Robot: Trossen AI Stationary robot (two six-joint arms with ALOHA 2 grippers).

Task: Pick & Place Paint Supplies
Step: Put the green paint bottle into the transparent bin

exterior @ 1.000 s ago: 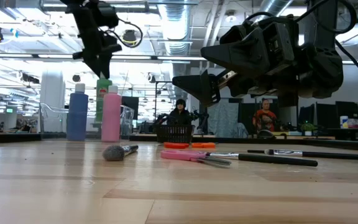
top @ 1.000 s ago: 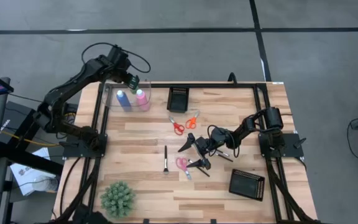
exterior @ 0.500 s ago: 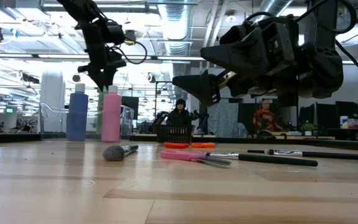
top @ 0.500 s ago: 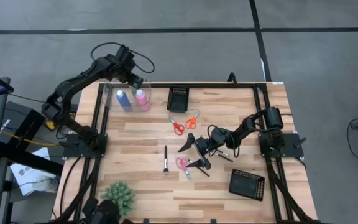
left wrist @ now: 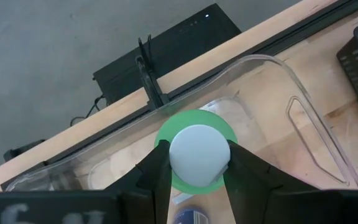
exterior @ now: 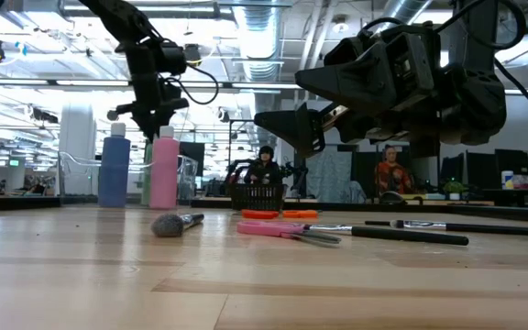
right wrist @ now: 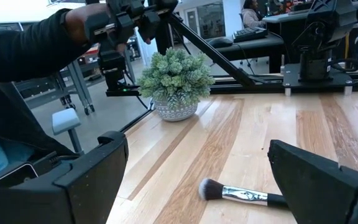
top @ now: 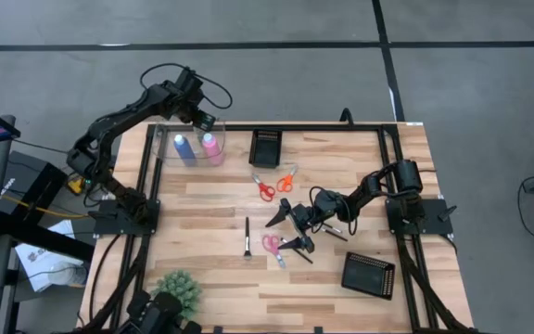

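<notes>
My left gripper is at the table's far left, above a clear plastic bin. It is shut on a green bottle with a white cap. A blue bottle and a pink bottle stand upright in the bin. In the low view only a green sliver shows between them. My right gripper stands open, low at mid-table, touching nothing. Pink scissors lie beside it and a brush lies ahead of it. My left gripper pinches the green bottle's white cap between its two fingers, one on each side. It comes slanting down from above. The bottle hangs upright below the fingers, inside the bin. Whether its base stands on the bin floor is hidden.
Orange scissors and red scissors lie mid-table, with more brushes by my right arm. Black mesh trays stand at the far middle and near right. By the spiky plant, a person's dark sleeve reaches in.
My left gripper has gone down, and a little toward the table's right, with the green bottle. The bottle has sunk from above the other bottles' caps to behind the pink one in the bin. A dark shape has come in at the near edge by the plant.
</notes>
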